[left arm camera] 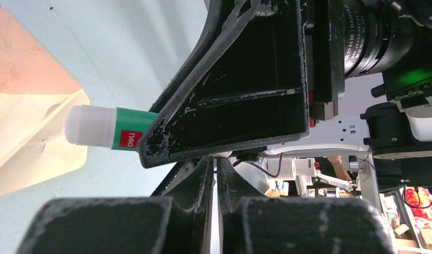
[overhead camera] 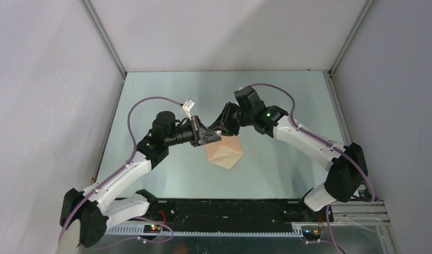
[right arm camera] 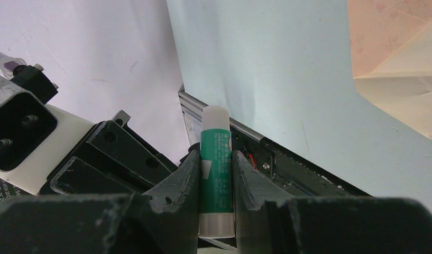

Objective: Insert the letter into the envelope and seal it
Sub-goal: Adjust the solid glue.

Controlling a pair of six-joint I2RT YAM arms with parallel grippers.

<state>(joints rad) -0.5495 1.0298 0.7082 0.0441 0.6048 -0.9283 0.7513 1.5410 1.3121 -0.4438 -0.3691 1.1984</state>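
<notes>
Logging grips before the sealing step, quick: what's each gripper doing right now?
Left gripper: shut, nothing visibly held.
Right gripper: shut on the green glue stick.

**Grippers tip to tip, right one clamped**

The left arm (overhead camera: 123,174) reaches forward and bends inward. The right arm (overhead camera: 309,140) mirrors it, so the two wrists angle toward each other and the fingertips nearly meet. The right gripper (right arm camera: 216,161) is closed on a glue stick (right arm camera: 216,127), which stands between its fingers with the white end poking past the fingertips. The left gripper (left arm camera: 214,166) has its fingers drawn almost together, leaving a thin slit between the pads. Its fingertips lie just beside one finger of the right gripper.
</notes>
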